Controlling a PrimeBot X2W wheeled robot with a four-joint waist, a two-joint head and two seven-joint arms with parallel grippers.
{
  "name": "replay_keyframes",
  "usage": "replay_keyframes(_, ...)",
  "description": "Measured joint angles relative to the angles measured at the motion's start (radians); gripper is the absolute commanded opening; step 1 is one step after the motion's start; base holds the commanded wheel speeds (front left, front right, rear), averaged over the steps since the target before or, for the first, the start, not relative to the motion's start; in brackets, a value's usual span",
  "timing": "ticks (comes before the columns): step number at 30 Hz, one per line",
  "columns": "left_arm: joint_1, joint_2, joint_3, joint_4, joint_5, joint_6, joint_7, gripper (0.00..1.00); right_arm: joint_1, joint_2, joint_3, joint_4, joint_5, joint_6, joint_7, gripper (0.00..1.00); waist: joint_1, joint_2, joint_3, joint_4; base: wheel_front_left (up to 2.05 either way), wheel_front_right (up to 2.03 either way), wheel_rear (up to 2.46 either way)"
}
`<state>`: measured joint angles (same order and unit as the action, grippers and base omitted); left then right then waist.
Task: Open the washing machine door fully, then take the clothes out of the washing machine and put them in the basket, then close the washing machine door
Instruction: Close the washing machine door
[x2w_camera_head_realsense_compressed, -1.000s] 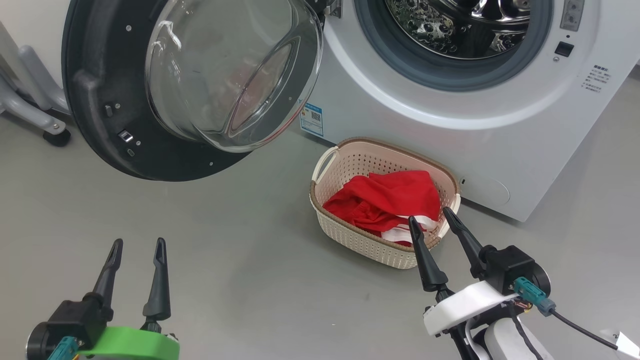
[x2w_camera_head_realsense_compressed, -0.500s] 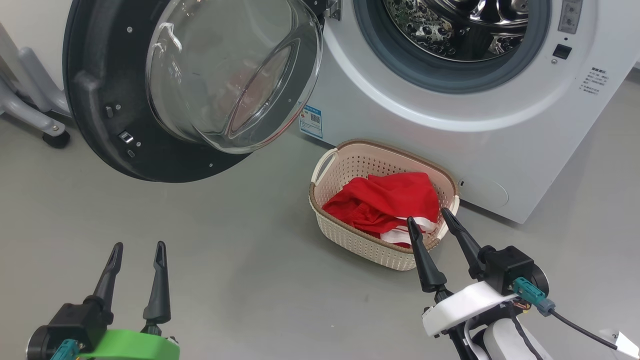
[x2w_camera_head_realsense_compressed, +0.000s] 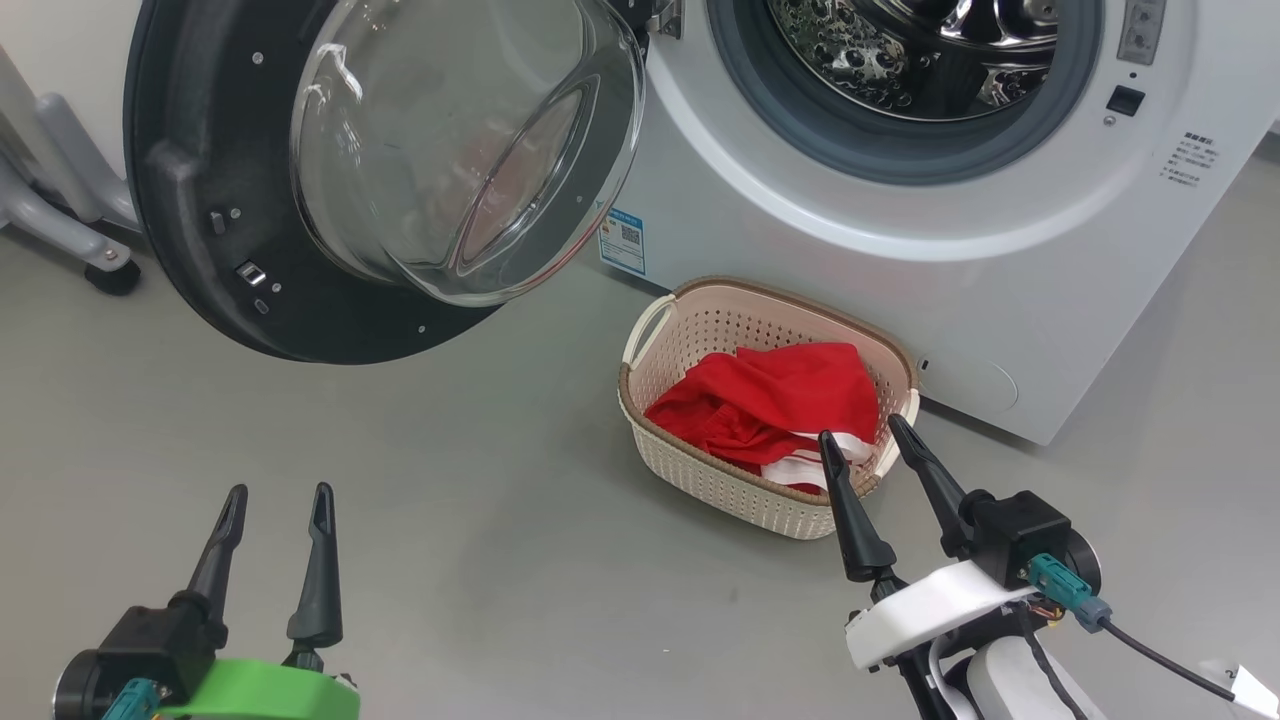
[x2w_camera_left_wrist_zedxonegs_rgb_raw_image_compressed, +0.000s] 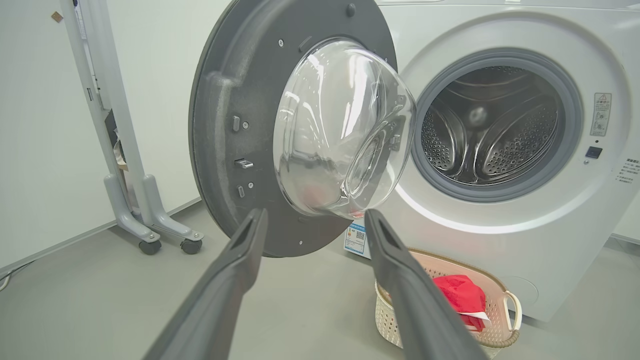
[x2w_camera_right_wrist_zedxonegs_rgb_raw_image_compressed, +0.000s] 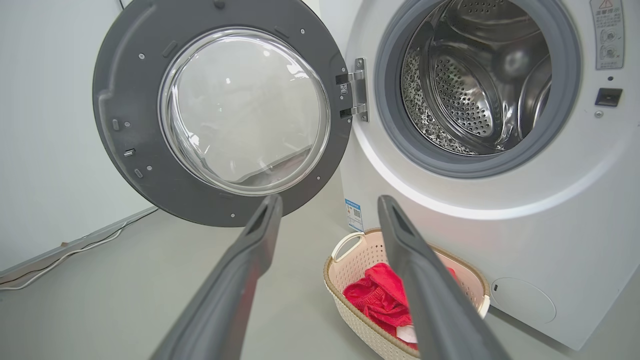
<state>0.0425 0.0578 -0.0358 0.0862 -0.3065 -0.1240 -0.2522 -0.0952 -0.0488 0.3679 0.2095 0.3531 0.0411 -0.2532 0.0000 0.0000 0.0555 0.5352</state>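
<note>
The washing machine (x2w_camera_head_realsense_compressed: 1000, 280) stands with its round door (x2w_camera_head_realsense_compressed: 200, 200) swung wide to the left, its glass bowl (x2w_camera_head_realsense_compressed: 460, 150) bulging toward me. Its steel drum (x2w_camera_right_wrist_zedxonegs_rgb_raw_image_compressed: 480, 75) looks bare inside. Red clothes (x2w_camera_head_realsense_compressed: 770, 400) with white trim lie in the cream basket (x2w_camera_head_realsense_compressed: 700, 470) on the floor before the machine. My right gripper (x2w_camera_head_realsense_compressed: 865, 435) hangs open just in front of the basket's near right rim, nothing between its fingers. My left gripper (x2w_camera_head_realsense_compressed: 277, 495) is open at the lower left, well short of the door (x2w_camera_left_wrist_zedxonegs_rgb_raw_image_compressed: 235, 130), holding nothing.
A grey wheeled stand (x2w_camera_head_realsense_compressed: 60, 210) sits by the wall left of the door. A cable (x2w_camera_right_wrist_zedxonegs_rgb_raw_image_compressed: 65, 255) runs along the wall's base. Bare grey floor (x2w_camera_head_realsense_compressed: 450, 500) stretches between my grippers and the machine.
Both grippers stay open and almost still. The whole picture shifts by a few pixels, which is the camera's own motion.
</note>
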Motion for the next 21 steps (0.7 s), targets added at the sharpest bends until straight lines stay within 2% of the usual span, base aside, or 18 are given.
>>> replay_keyframes(13,0.0,-0.001,0.0,0.001,0.0,0.0,0.0,1.0,0.0,0.0,0.0,-0.001,0.0,-0.003,0.0,1.0,0.0,0.0,0.006,0.0,0.0,0.0,0.0)
replay_keyframes(14,0.0,-0.001,0.0,0.001,0.0,0.0,0.0,0.81,0.0,0.0,0.0,-0.002,0.0,-0.007,0.0,1.0,0.0,0.0,0.006,0.0,0.0,0.0,0.0)
replay_keyframes(15,0.0,-0.001,-0.001,0.001,0.0,0.0,0.0,0.35,0.0,0.0,0.0,-0.002,0.0,-0.008,0.0,1.0,0.0,0.0,0.006,0.0,0.0,0.0,0.0)
replay_keyframes(16,0.0,-0.001,-0.001,0.001,0.0,0.0,0.0,0.02,0.0,0.0,0.0,-0.002,0.0,-0.008,0.0,1.0,0.0,0.0,0.006,0.0,0.0,0.0,0.0)
replay_keyframes(21,0.0,-0.001,-0.003,0.0,0.0,0.0,0.0,0.0,0.0,0.0,0.001,-0.009,-0.002,-0.01,0.0,1.0,0.0,0.0,0.012,0.0,0.0,0.0,0.0)
